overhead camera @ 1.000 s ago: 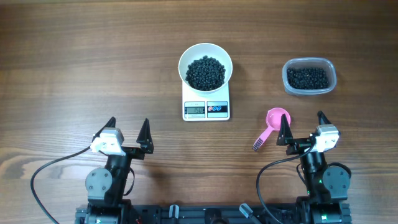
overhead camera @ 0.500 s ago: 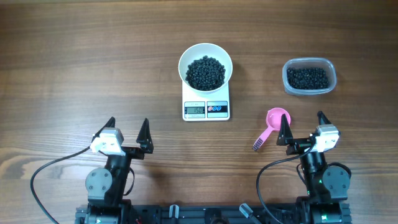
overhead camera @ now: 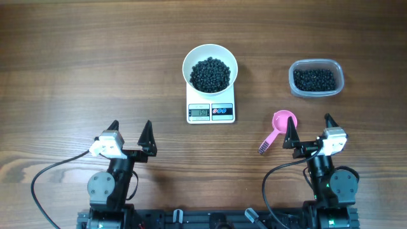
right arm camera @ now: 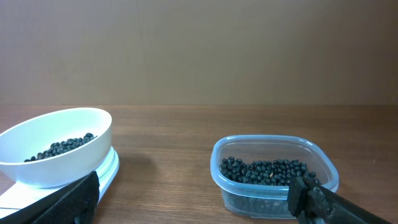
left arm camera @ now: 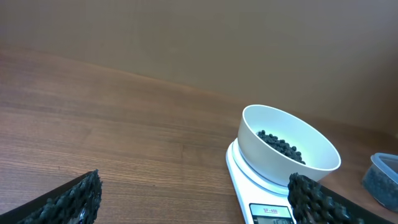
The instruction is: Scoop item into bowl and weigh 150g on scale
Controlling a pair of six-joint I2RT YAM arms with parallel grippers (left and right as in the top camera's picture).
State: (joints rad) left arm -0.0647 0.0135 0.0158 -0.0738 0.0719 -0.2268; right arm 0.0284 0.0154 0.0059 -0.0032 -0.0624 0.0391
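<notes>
The item (overhead camera: 210, 74) is a heap of small, round black beans in the white bowl (overhead camera: 186, 69). The bowl sits on the far part of the scale (overhead camera: 211, 113), mid-counter (overhead camera: 76, 63). More beans fill a clear tub (overhead camera: 316, 62) to the right.

Both arms are folded back at the near edge. The left fingers (overhead camera: 148, 138) are spread wide and empty, well apart from the scale. The right fingers (overhead camera: 291, 135) are equally wide and empty, just beside a pink scoop (overhead camera: 282, 123).

Only the overhead view shows the scoop and both buttons; the display's digits are too small to read. The left wrist view shows the beans lying below the bowl's rim. The right wrist view shows the tub's side, with beans across its bottom.
</notes>
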